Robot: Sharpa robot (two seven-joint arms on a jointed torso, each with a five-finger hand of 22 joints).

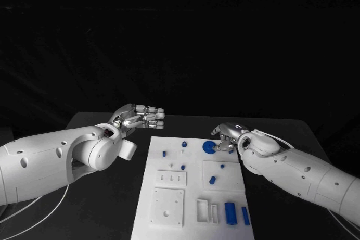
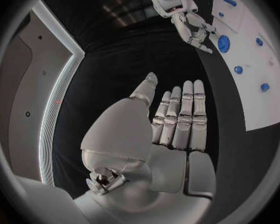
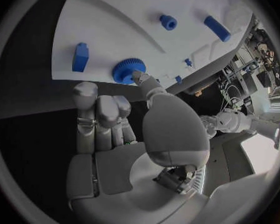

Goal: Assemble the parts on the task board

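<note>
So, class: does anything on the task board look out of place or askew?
Nothing looks damaged or spilled. The one oddity: the blue gear sits at the task board's far edge, seeming to overhang it in the right wrist view, with the right hand's thumb against it.

In the head view, you can't tell whether the right hand (image 1: pixel 229 135) touches the blue gear (image 1: pixel 210 147): its fingers (image 1: pixel 222 144) cover the gear's right edge. The task board (image 1: pixel 169 224) runs off the frame's bottom. Its small upper parts are too tiny to identify.
</note>
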